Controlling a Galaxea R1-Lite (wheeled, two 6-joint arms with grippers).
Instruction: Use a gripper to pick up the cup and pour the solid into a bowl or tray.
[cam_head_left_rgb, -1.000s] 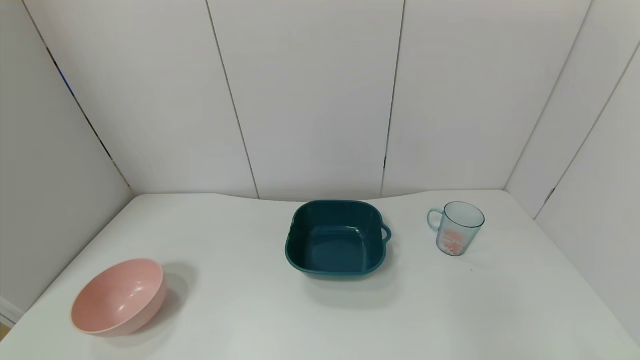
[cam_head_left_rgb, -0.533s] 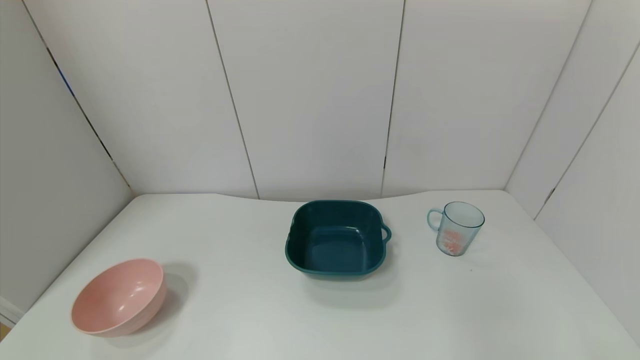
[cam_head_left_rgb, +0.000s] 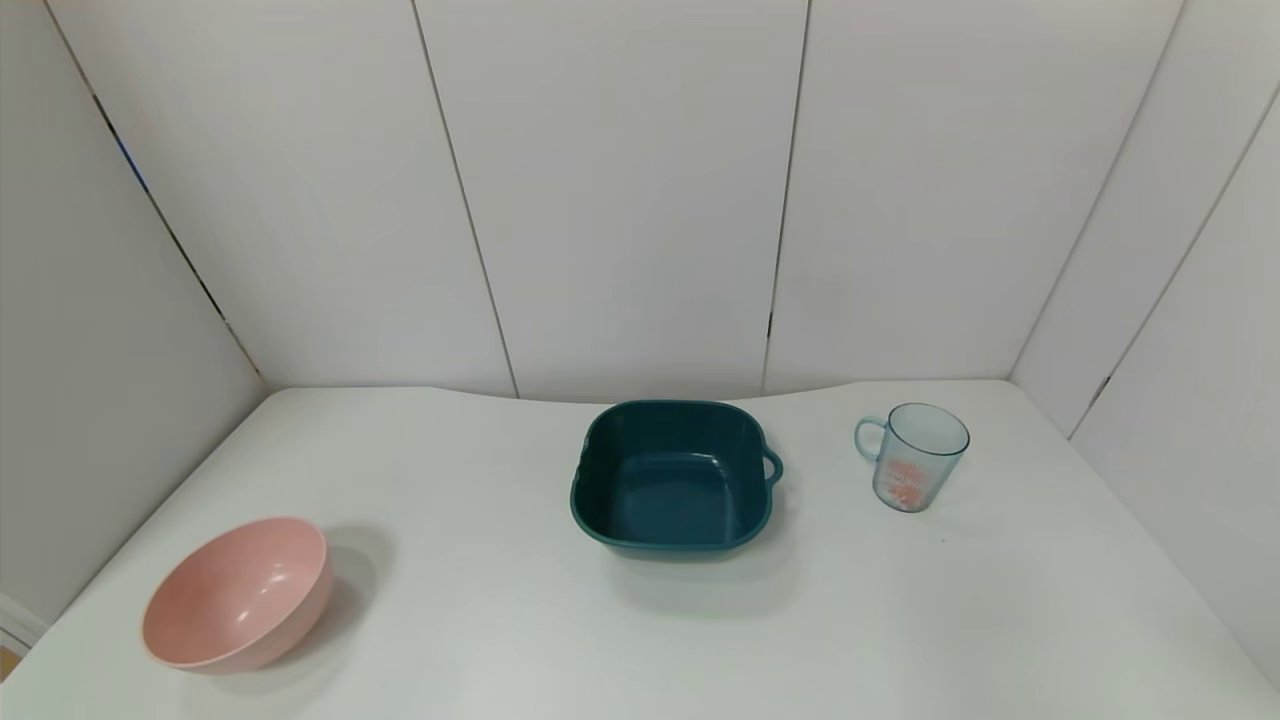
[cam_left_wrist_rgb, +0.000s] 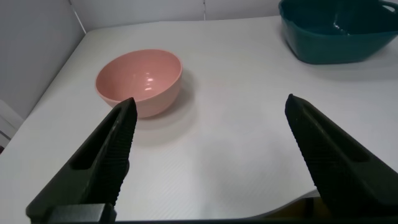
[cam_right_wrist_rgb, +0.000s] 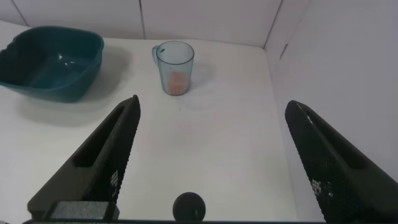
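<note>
White table (cam_head_left_rgb: 500, 620) fills my head view, with white wall panels behind it. Neither of my arms reaches into this view. The dark teal tray (cam_head_left_rgb: 672, 478) sits near the middle toward the back, its small handle loop on my right side. Well apart from it on my right stands the cup (cam_head_left_rgb: 911, 457), upright on the table with its handle turned toward the tray; the orange-red and white pieces (cam_head_left_rgb: 905, 483) lie in its lower part. A pink bowl (cam_head_left_rgb: 237, 594) rests at the near left, far from both.

From my left wrist, my left gripper (cam_left_wrist_rgb: 208, 162) hangs above the near part of the table with its two dark fingers (cam_left_wrist_rgb: 99, 168) spread wide and nothing between them. The pink bowl (cam_left_wrist_rgb: 138, 81) lies ahead of it, and the tray's (cam_left_wrist_rgb: 339, 31) wall shows farther off.

From my right wrist, my right gripper (cam_right_wrist_rgb: 214, 162) is likewise spread wide and empty, held above bare table. The cup (cam_right_wrist_rgb: 175, 67) stands ahead between the fingers' (cam_right_wrist_rgb: 99, 168) line of sight, untouched, the pieces (cam_right_wrist_rgb: 176, 81) visible through its wall, and the tray (cam_right_wrist_rgb: 50, 62) sits beside it, apart.
</note>
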